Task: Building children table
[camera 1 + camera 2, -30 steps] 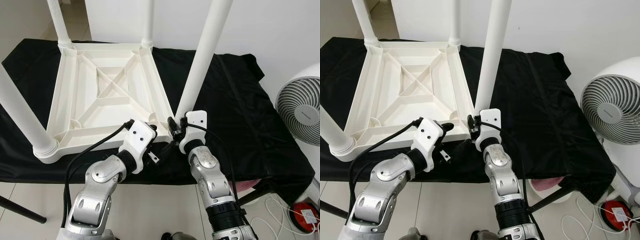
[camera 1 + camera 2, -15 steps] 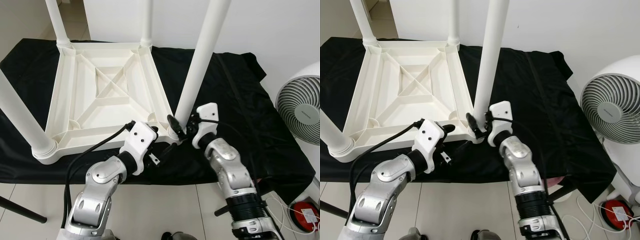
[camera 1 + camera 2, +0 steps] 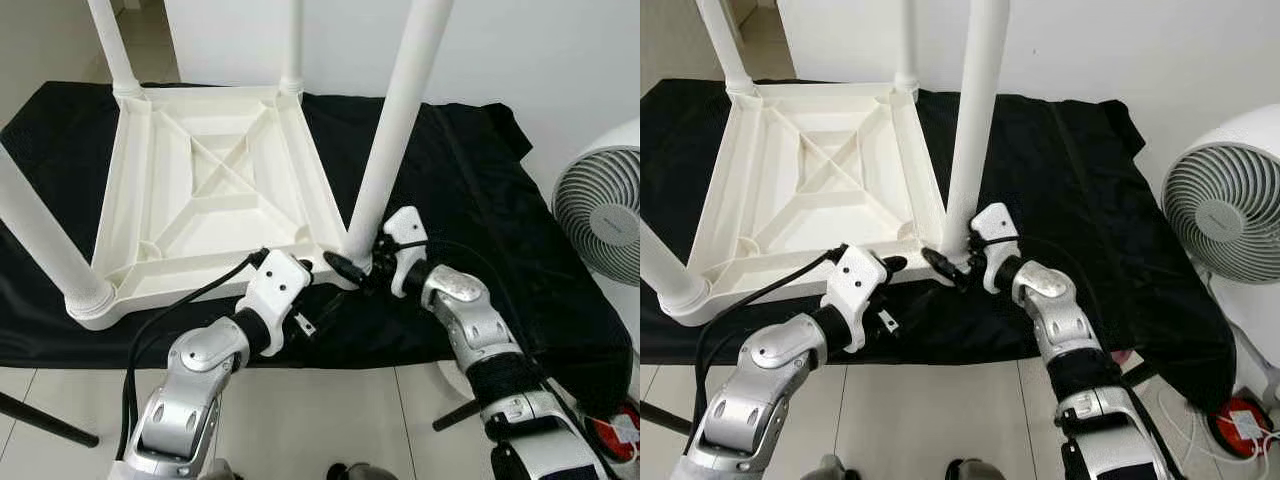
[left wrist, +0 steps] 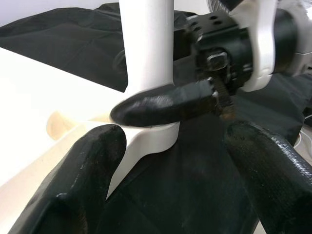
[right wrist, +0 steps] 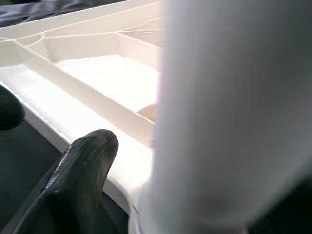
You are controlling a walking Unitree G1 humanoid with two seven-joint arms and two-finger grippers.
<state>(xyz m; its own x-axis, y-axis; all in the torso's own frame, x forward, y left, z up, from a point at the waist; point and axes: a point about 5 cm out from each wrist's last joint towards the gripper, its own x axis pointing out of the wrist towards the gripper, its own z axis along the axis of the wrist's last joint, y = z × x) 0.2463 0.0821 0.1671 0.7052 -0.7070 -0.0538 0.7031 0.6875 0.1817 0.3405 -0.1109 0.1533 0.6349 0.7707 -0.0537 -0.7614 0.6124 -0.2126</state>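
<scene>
White plastic kids' table (image 3: 200,190) lies upside down on a black cloth (image 3: 470,200) that covers the desk, underside w/ its X-ribbing facing up, legs pointing up. It sits toward the desk's left half, its near edge just inside the desk's front edge. The near-right leg (image 3: 395,120) stands upright in its corner socket, close to the middle of the front edge. My right gripper (image 3: 352,270) is at the base of that leg, reaching in from the right: one black finger (image 4: 165,105) lies across the front of the leg just above the socket collar, the other is behind the leg and I can't see it well, so the claw looks wrapped round the leg base, fingers not fully together. In the right wrist view the leg (image 5: 234,112) is right up against the cam, one fingertip (image 5: 80,165) beside it over the table's rim. My left gripper (image 3: 300,285) sits at the table's near-right corner, just left of the leg; its fingers are spread apart, one fingertip (image 4: 83,180) by the corner rim, the other (image 4: 273,180) over the cloth, nothing between them. A black cable (image 3: 175,305) runs from my left wrist back along the arm. White fan (image 3: 600,210) stands off the desk's right edge. Pale tiled floor (image 3: 60,400) below the front edge.
</scene>
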